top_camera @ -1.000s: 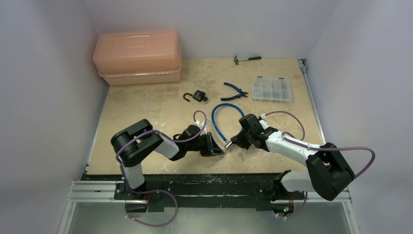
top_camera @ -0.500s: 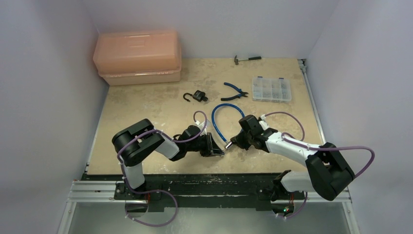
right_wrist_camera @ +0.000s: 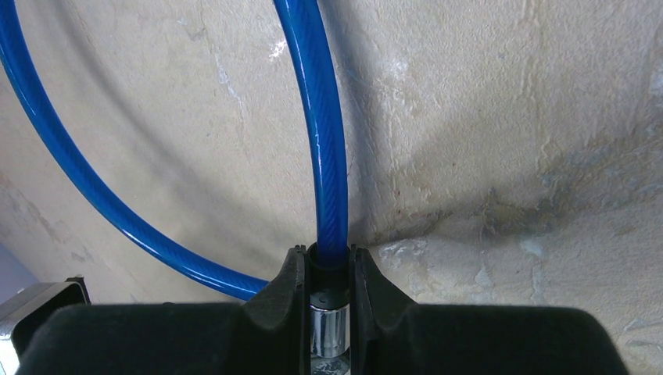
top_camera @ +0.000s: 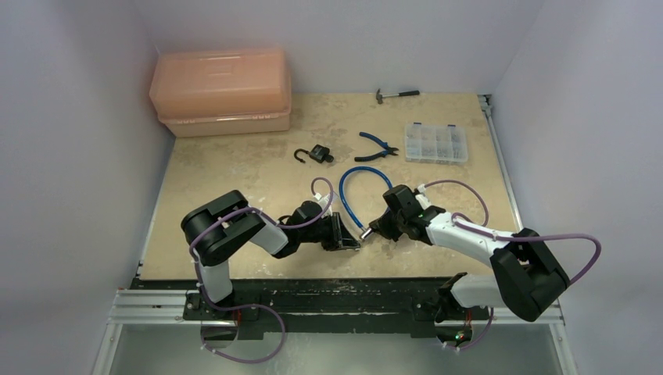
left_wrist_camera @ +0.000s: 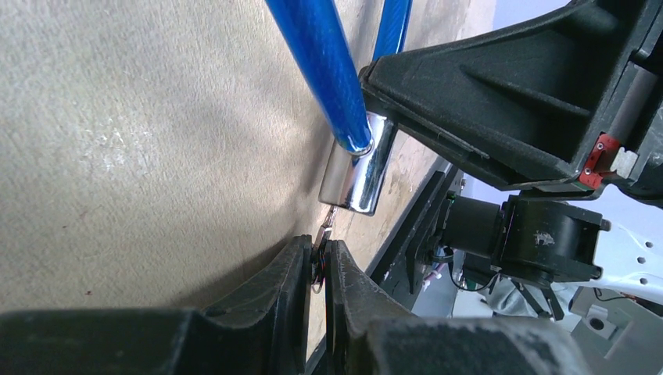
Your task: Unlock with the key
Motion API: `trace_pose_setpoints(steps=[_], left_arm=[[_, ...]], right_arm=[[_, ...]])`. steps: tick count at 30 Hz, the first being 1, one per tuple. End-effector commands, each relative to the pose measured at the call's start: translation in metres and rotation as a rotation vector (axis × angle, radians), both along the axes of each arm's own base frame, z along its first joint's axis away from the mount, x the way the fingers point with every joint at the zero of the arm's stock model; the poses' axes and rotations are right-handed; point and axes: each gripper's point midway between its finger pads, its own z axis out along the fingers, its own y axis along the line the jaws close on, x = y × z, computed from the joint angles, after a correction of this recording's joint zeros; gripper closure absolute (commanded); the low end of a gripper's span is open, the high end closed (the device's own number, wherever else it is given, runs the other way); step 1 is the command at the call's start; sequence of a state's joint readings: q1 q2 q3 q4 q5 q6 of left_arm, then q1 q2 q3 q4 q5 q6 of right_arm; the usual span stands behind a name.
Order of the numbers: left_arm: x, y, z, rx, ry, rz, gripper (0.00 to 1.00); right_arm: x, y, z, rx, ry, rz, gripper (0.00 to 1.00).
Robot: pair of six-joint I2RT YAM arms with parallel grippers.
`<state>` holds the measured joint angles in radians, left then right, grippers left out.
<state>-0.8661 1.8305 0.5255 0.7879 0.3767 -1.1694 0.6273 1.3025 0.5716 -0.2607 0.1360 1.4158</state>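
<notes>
The tiny key (left_wrist_camera: 324, 233) is pinched between the fingertips of my left gripper (left_wrist_camera: 317, 248), which is shut on its black head. The metal blade points up at the chrome lock barrel (left_wrist_camera: 358, 176) on the end of the blue cable (left_wrist_camera: 320, 70). The blade's tip meets the barrel's end face; how far it is in I cannot tell. My right gripper (right_wrist_camera: 327, 262) is shut on that barrel (right_wrist_camera: 328, 332), with the cable (right_wrist_camera: 324, 141) rising out between its fingers. From above, both grippers, left (top_camera: 352, 244) and right (top_camera: 374, 226), meet at the barrel (top_camera: 364, 232) near the table's front.
A small black padlock (top_camera: 317, 155) with an open shackle lies mid-table. Blue-handled pliers (top_camera: 378, 145), a clear parts organizer (top_camera: 436, 142) and a small hammer (top_camera: 397, 94) lie behind. A pink plastic box (top_camera: 221, 92) stands at the back left. The cable loop (top_camera: 348, 187) arcs behind the grippers.
</notes>
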Motion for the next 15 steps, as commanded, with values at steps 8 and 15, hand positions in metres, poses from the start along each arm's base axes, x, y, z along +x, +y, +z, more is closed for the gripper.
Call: trace_pose_setpoints(steps=[8,15], left_arm=[[0.0156,-0.0037,-0.0023,0.005,-0.072,0.027,1.0],[0.0158,-0.004,-0.0047,0.01,-0.072,0.025,1.0]], right_arm=[[0.0015,0.0251,0.0163,0.119,-0.02,0.028,1.0],[0.0011,0.0255,0.0156,0.121,-0.017,0.028,1.0]])
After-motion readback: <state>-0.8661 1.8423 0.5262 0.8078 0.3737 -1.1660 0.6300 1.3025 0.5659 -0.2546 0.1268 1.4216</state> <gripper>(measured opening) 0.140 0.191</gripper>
